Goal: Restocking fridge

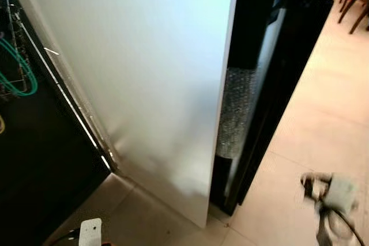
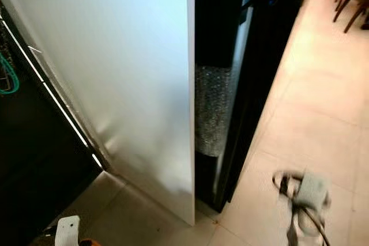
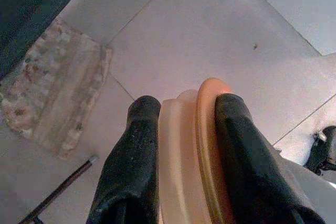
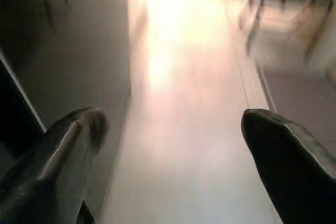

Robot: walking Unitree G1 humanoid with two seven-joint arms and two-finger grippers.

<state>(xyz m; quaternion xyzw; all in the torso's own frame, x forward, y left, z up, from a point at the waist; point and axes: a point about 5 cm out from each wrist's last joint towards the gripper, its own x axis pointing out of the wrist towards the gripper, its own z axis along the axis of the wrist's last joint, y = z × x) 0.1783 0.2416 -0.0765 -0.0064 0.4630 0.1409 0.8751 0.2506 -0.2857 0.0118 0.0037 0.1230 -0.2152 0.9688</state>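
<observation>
Fridge door (image 1: 155,73), white, broad face-on in front w/ dark fridge body (image 1: 253,84) behind; bubble wrap (image 1: 233,113) visible in the gap. Left gripper (image 3: 181,116) pinching an orange-and-cream lidded container (image 3: 191,150) btwn its black fingers, above tiled floor (image 3: 210,35) near a patterned mat (image 3: 52,87). Right gripper (image 4: 170,124) spread wide, nothing btwn fingers, low over the floor by the fridge side.
</observation>
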